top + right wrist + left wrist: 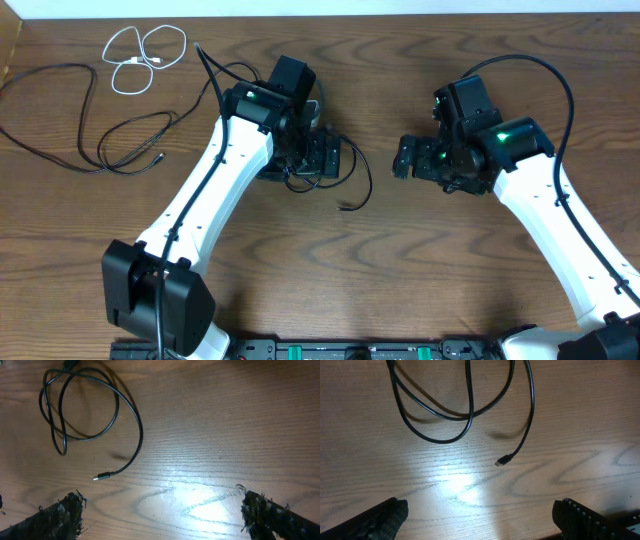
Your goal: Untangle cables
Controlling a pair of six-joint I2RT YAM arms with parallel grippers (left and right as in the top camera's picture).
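A thin black cable (352, 178) lies in loose loops on the table under my left gripper (328, 157), its small plug end (347, 207) pointing to the left. In the left wrist view the same cable (470, 415) curls ahead of my left gripper (480, 516), which is open with bare wood between its fingers (385, 517). My right gripper (405, 158) is open too and holds nothing. In the right wrist view the cable (119, 400) lies well beyond the right gripper (162, 515). A white cable (145, 52) and a long black cable (90, 125) lie apart at the far left.
The table's far edge runs along the top of the overhead view. Thicker black cables (545, 70) run along the robot arms. The arm bases (160, 295) stand at the front edge.
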